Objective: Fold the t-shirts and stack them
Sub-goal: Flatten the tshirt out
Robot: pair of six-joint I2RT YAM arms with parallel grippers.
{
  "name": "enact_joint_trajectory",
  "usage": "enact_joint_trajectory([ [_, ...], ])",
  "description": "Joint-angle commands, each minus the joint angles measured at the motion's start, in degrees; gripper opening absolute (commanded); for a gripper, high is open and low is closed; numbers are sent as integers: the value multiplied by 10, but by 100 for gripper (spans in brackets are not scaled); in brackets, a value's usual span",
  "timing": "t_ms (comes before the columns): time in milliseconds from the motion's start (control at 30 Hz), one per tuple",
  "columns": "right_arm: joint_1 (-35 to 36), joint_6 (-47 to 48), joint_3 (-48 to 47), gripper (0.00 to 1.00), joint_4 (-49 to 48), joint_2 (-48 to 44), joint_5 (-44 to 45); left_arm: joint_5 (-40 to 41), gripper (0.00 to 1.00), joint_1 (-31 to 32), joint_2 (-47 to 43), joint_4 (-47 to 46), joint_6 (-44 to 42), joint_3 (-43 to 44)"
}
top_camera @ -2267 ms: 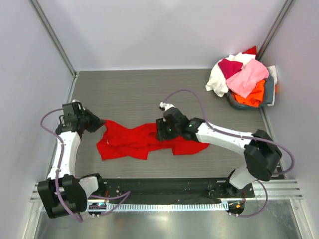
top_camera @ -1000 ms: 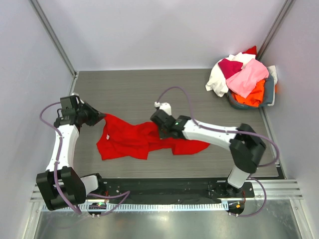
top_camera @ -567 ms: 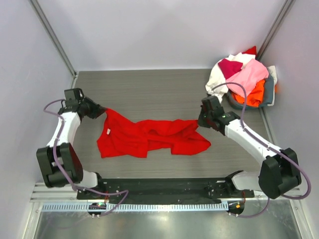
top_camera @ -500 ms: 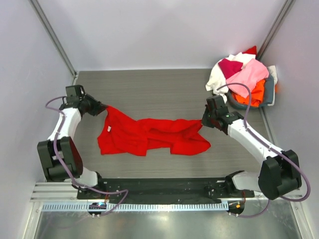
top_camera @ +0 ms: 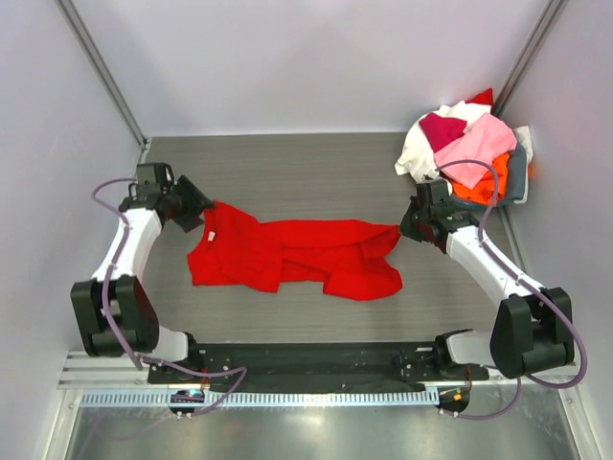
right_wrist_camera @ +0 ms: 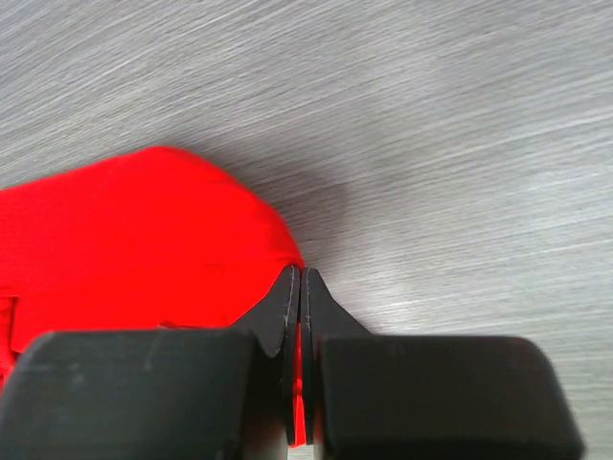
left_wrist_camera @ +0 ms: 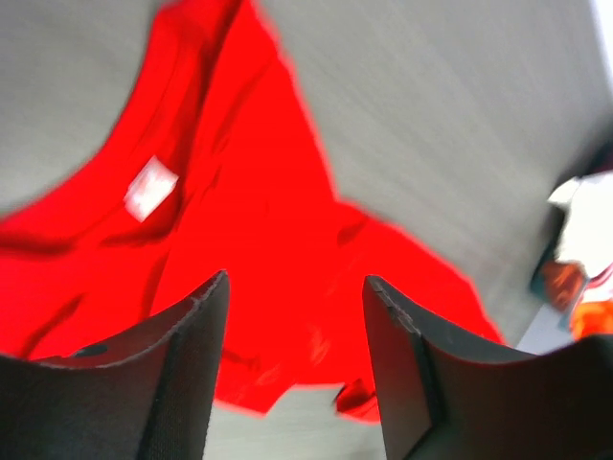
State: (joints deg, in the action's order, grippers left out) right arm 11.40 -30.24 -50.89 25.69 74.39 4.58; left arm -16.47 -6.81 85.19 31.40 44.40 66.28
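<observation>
The bright red t-shirt (top_camera: 287, 254) lies stretched left to right across the grey table. My left gripper (top_camera: 199, 213) hovers at its left, collar end. In the left wrist view that gripper (left_wrist_camera: 297, 283) stands open above the red cloth (left_wrist_camera: 249, 240), whose white neck label (left_wrist_camera: 151, 188) shows; nothing sits between the fingers. My right gripper (top_camera: 407, 230) is at the shirt's right end. The right wrist view shows it (right_wrist_camera: 301, 273) shut on a pinch of the red fabric (right_wrist_camera: 124, 240). Other t-shirts (top_camera: 460, 144), pink, white, magenta and orange, are heaped at the back right.
The heap sits in a grey basket (top_camera: 518, 182) in the back right corner, close behind my right arm. Walls close the table at left, back and right. The black mounting rail (top_camera: 306, 362) runs along the near edge.
My right gripper has moved right to the shirt's right end and closed on the cloth there. My left gripper has opened and let go of the collar end.
</observation>
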Motion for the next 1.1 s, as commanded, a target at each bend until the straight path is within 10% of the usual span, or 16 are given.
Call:
enact_joint_trajectory([
  [0,0,5,10,1,-35,2,-19,14,57,7,-69,32,-41,-69],
  [300,0,3,26,1,-51,-3,-38,-7,39,17,-121,-41,-7,-215],
  [1067,-1,0,34,1,-56,-13,-58,31,44,44,-132,-79,-2,-304],
])
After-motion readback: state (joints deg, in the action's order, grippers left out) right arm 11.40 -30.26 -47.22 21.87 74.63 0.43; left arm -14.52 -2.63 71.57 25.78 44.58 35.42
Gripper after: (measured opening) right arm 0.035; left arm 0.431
